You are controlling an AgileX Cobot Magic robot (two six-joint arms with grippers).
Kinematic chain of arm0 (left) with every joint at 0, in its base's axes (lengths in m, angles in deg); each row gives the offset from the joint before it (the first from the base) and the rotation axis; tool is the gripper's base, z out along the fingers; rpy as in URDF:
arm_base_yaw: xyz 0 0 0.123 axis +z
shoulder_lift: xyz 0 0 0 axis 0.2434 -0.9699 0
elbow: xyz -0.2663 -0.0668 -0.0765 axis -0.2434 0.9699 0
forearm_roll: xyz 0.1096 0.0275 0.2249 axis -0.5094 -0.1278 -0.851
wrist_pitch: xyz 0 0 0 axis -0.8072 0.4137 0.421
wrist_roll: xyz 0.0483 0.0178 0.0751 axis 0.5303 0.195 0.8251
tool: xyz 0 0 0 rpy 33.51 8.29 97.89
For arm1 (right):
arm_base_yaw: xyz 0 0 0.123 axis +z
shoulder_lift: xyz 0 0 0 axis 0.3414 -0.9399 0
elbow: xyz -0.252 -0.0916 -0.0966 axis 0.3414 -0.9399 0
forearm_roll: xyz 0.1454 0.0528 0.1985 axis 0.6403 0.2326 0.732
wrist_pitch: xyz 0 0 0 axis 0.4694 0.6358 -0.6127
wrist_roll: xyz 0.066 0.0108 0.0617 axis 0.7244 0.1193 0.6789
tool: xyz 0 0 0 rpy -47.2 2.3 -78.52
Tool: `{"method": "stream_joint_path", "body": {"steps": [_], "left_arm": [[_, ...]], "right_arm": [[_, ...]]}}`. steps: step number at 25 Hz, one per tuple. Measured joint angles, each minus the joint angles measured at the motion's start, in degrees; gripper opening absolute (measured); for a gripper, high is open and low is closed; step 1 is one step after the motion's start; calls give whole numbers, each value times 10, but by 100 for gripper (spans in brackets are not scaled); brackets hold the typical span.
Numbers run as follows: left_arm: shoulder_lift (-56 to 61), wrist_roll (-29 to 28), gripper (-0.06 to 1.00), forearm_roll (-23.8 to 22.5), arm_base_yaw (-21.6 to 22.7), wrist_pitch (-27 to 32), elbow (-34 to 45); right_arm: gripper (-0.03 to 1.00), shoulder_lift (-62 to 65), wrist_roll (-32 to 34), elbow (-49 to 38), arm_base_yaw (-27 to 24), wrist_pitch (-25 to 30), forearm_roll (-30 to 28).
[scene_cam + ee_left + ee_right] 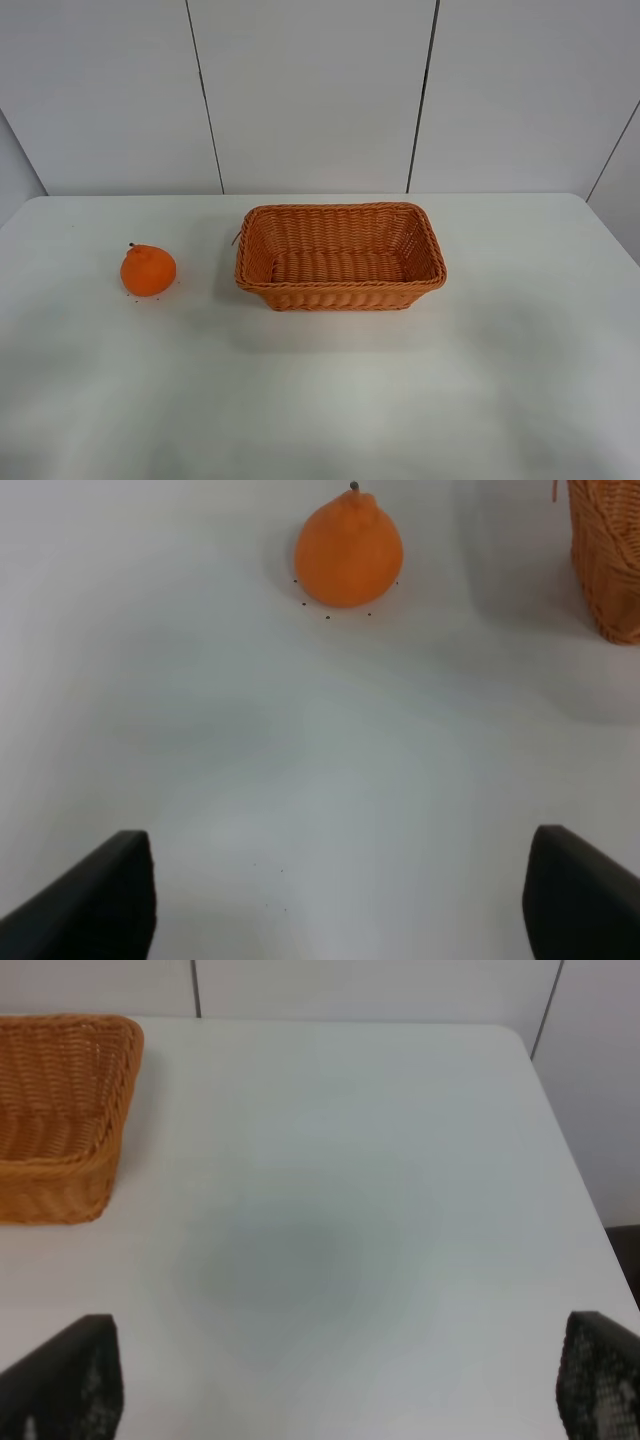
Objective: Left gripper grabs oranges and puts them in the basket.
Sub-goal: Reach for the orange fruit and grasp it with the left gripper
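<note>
The orange [148, 270] sits on the white table at the left, with a knobby top and a small dark stem. The wicker basket [340, 293] stands in the middle of the table, to the orange's right, and holds nothing. Neither arm shows in the exterior high view. In the left wrist view the orange [348, 550] lies well ahead of my left gripper [340, 905], whose dark fingers [95, 900] are spread wide and hold nothing; the basket's corner [608, 555] shows beside the orange. My right gripper [340, 1385] is open and empty, with the basket [60, 1185] off to one side.
The white table [320, 400] has a rounded far right corner and edge in the right wrist view [540, 1070]. A white panelled wall [310, 90] stands behind it. Small dark specks lie around the orange.
</note>
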Motion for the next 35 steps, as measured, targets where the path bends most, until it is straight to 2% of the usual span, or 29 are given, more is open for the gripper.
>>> {"method": "stream_joint_path", "body": {"steps": [15,18,26,35], "left_arm": [[0,0,85,0,0,-6,-1],[-39,0,85,3,0,-12,-28],[-347,0,85,16,0,-52,-201],[-715,6,85,16,0,-48,-400]], "right_arm": [[69,0,0,0,0,0,0],[69,0,0,0,0,0,0],[69,0,0,0,0,0,0],[69,0,0,0,0,0,0]]}}
